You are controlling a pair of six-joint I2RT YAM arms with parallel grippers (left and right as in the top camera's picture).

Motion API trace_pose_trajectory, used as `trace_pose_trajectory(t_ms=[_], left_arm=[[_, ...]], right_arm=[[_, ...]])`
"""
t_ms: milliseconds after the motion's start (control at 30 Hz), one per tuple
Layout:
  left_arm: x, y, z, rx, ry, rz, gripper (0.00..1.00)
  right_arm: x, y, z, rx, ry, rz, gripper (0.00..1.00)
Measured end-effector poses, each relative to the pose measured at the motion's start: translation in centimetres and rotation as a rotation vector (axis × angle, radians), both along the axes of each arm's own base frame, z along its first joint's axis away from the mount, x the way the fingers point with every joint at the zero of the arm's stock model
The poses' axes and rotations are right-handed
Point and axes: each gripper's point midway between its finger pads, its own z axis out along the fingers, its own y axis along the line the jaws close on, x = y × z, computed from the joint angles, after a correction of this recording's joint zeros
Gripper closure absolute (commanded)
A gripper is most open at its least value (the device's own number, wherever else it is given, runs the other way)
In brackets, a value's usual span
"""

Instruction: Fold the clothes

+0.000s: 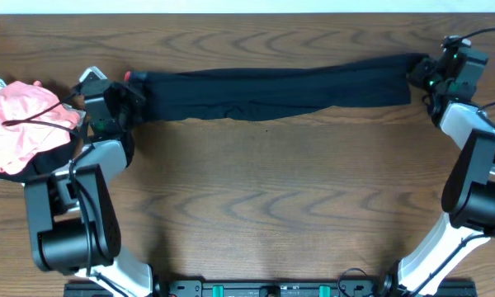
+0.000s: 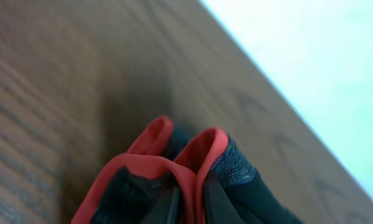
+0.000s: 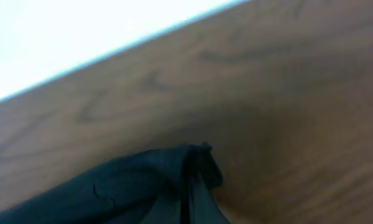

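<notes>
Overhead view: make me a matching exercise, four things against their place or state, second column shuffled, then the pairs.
1. black garment
2. pink garment
3. left gripper
4. right gripper

A. clamped on the plain dark end
B. bunched at the left edge of the table
C. stretched out along the far side of the table
D. clamped on the red-trimmed end

Pairs: 1-C, 2-B, 3-D, 4-A.

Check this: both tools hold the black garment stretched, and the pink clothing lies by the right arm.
Overhead view shows the pink clothing by the left arm, not the right. The left tool and right tool do hold the black garment stretched.
</notes>
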Motion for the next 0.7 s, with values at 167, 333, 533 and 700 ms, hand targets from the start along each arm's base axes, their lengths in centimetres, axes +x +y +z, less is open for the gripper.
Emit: trace_pose_trajectory(t_ms=[167,333,533,700], left_arm=[[-0.5,-0.2,-3.2,-0.004,0.078,-0.003,0.43],[-0.5,-0.5,-3.4,-0.008,0.082,-0.021,0.36],[-0.5,-0.5,-2.8,0.01,0.074,-0.044,0.33],[-0.6,1.4,1.0,0.049,0.003,-0.016,0.33]], right_arm=[[-1.3,0.1,-3.5,0.023,0.11,-0.013,0.61],[-1.6,0.0,-4.0,0.011,0.133,-0.005,0.45],[-1.9,-0.8,-3.5,0.03,0.122,-0.003,0.45],[-2.1,-2.3,-0.2,0.02,0.066,-0.024,0.46]])
